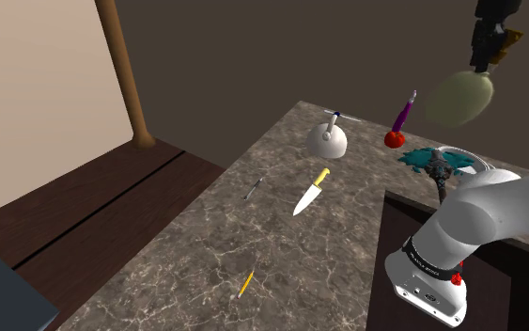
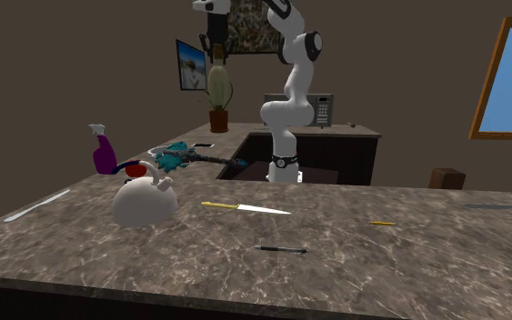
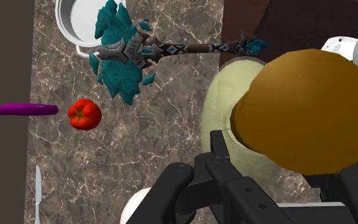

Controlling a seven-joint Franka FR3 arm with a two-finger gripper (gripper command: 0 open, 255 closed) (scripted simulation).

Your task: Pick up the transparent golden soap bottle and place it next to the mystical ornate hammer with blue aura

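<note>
The gripper [image 1: 483, 61] was clamped on the soap bottle [image 1: 461, 97] at its neck, holding it high over the counter [image 1: 215, 244], probably to clear clutter; the ornate hammer [image 3: 139, 49] lay below, near the tomato [image 3: 84, 114]

Black gripper [image 1: 484, 62], clasping the pale golden-capped bottle [image 1: 461, 96], is cut by shoulder view's top edge; teal-headed ornate hammer [image 1: 431, 162] has its shaft end hidden behind white arm [image 1: 497, 212].

Marbled tabletop [image 1: 196, 249], white kettle [image 1: 328, 141] toward its far corner, yellow-handled knife [image 1: 309, 193] near it, dark pen [image 1: 253, 188] alongside, yellow pencil [image 1: 245, 283] well apart, tomato [image 1: 394, 139] just beside purple spray bottle [image 1: 405, 111]
</note>
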